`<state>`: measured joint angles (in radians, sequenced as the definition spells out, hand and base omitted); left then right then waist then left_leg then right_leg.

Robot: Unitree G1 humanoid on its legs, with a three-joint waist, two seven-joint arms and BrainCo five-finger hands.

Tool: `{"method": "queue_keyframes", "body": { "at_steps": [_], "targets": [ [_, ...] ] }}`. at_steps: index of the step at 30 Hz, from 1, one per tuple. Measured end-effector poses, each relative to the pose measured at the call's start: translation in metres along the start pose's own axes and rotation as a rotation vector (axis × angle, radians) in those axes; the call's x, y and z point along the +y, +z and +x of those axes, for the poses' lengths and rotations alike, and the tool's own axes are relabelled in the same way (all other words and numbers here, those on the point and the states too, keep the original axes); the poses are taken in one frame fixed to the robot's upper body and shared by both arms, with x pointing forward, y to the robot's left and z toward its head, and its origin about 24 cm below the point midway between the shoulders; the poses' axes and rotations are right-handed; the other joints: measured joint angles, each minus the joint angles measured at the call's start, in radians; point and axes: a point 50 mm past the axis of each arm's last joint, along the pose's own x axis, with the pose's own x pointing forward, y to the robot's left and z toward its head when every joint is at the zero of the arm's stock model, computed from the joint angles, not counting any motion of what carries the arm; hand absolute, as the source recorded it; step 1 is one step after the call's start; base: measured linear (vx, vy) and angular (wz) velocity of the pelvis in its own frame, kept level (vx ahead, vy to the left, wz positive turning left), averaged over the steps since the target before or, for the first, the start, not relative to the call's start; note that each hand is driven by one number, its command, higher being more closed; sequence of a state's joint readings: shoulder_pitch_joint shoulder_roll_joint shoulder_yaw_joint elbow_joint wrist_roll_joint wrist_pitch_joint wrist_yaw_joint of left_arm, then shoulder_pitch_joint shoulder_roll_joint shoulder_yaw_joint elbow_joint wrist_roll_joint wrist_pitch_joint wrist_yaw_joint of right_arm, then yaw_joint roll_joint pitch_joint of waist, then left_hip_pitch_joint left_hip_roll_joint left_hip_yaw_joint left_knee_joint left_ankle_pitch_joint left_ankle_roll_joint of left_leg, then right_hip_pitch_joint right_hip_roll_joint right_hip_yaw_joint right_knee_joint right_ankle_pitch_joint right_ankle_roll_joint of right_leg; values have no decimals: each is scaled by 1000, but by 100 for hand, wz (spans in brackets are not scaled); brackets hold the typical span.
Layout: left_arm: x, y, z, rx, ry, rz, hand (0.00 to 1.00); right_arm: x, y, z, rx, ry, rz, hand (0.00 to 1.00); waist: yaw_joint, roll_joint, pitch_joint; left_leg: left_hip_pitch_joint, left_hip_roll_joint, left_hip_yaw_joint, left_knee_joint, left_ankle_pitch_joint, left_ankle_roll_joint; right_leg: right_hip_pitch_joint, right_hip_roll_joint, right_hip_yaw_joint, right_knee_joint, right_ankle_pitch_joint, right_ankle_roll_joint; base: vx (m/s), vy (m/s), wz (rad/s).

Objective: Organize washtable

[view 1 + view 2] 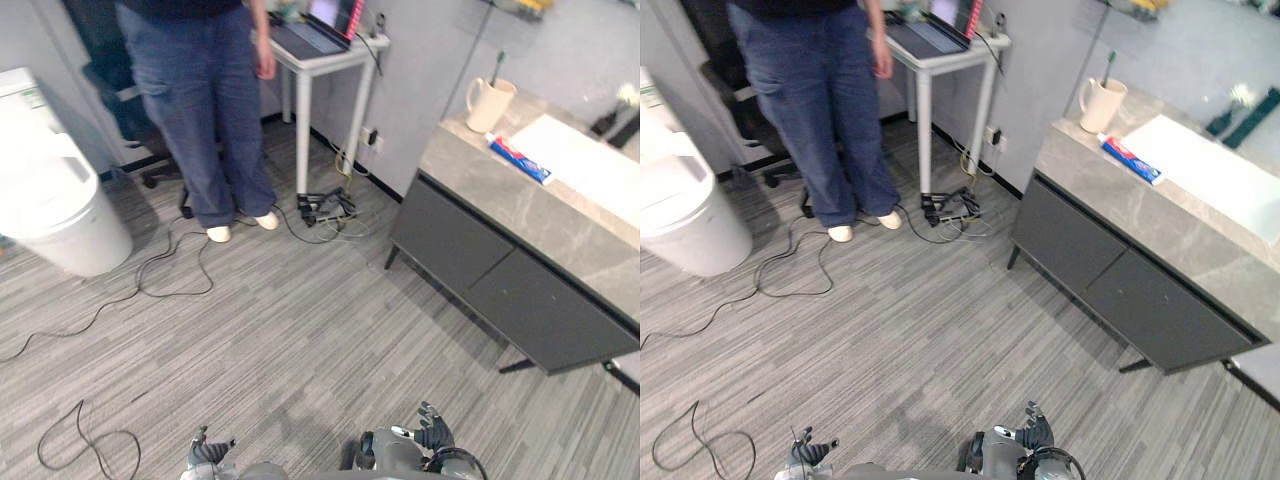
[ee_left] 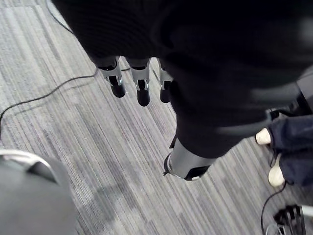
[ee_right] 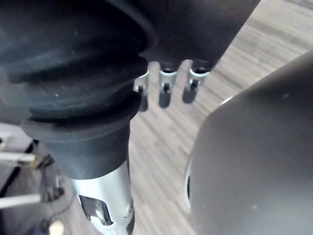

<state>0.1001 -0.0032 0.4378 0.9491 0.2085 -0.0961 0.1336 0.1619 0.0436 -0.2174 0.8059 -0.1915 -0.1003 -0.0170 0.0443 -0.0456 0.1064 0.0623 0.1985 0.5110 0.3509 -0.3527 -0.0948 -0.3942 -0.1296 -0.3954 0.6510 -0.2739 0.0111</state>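
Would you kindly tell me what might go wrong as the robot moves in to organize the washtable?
1. Loose cables and a power strip lie on the floor near the washtable; a step there might snag.
2. A person stands close by, so a turn or arm swing could hit them.
3. The cup holding a toothbrush sits near the washtable's corner; a clumsy reach may tip it off.

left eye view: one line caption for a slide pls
Toothbrush in a cup and a toothpaste tube on the washtable; left hand and right hand hang low, open.
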Motion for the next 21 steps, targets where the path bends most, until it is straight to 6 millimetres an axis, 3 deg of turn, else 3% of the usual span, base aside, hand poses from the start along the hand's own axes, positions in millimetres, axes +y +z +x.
{"method": "queue_keyframes", "body": {
  "at_steps": [2,3,4,5,7,8,9,10,11,12,15,16,17,18,19,21],
  "targets": [
    [-8,-3,-1,19,-20,-2,0,-6,5,2,-13,-21,6,0,-1,19,2,72,16,95,-41,-17,-32,-36,-27,-109,10,8,-29,322,-71,-106],
    [-8,-10,-4,35,-23,-1,0,-8,2,1,-7,-27,2,0,-7,27,-11,123,11,140,-85,-9,-47,-27,-20,-133,-28,26,-71,636,-148,-173],
    [-9,-13,-5,43,-26,-6,0,-9,0,0,1,-34,25,0,-30,49,-34,125,101,95,136,6,-30,22,63,-98,-53,27,-170,964,-297,-211],
    [-16,-6,-6,16,-52,-25,0,-12,0,0,8,-42,23,0,-23,77,-32,-43,191,-91,535,134,84,85,156,-29,-117,5,-199,1094,-331,-225],
    [-12,-10,-6,34,-26,-72,0,-12,-4,0,31,-44,21,0,-20,73,-15,-164,198,-236,795,139,87,225,210,60,-204,4,-199,734,-171,-151],
    [-10,-9,-6,28,-14,-82,0,-12,-7,-1,41,-45,18,0,-22,67,-10,-193,189,-257,831,138,85,268,218,96,-234,4,-199,609,-42,-91],
    [-7,-5,-6,9,-2,-89,0,-8,-8,-2,48,-44,23,0,-17,44,-5,-255,161,-297,868,133,86,339,224,157,-295,0,-193,567,22,-117],
    [-7,1,-5,-18,1,-98,0,-7,-13,-3,62,-43,21,0,26,39,-5,-338,132,-317,851,125,73,389,224,239,-344,1,-192,432,73,-140],
    [-7,2,-5,-27,5,-102,0,-6,-13,-3,64,-38,14,0,37,40,-6,-371,126,-323,824,123,71,397,224,274,-356,0,-189,510,178,-199],
    [-3,2,-5,-28,16,-100,0,-4,-9,-2,50,-23,-3,0,48,49,-4,-477,94,-365,695,121,71,447,216,354,-390,-8,-166,446,197,-169],
    [2,-8,-7,7,28,-91,0,-1,-7,-1,48,-14,-2,0,50,34,0,-503,42,-400,421,113,45,498,182,440,-393,-38,-98,428,246,-127],
    [5,-15,-9,28,39,-85,0,-3,-11,-2,57,-19,-1,0,51,42,-3,-502,8,-458,226,160,31,527,167,483,-376,-71,-41,527,352,-105],
    [5,-18,-10,37,43,-84,0,-3,-13,-4,66,-20,0,0,54,43,-4,-500,-14,-490,208,236,-4,532,157,494,-361,-86,-19,640,431,-92],
    [13,-17,-8,38,59,-66,0,3,-19,-6,86,-8,12,0,43,10,-22,-481,-40,-474,219,200,16,523,117,511,-329,-93,-5,546,338,-30],
    [12,-11,-5,19,57,-61,0,8,-19,-7,88,4,15,0,27,-10,-36,-481,-46,-471,226,186,38,503,106,522,-291,-59,12,608,396,-27],
    [10,-6,-3,7,50,-61,0,9,-16,-5,74,14,-1,0,30,6,-29,-462,-34,-464,244,179,47,473,99,563,-288,-59,9,406,328,-53]
  ]
}}
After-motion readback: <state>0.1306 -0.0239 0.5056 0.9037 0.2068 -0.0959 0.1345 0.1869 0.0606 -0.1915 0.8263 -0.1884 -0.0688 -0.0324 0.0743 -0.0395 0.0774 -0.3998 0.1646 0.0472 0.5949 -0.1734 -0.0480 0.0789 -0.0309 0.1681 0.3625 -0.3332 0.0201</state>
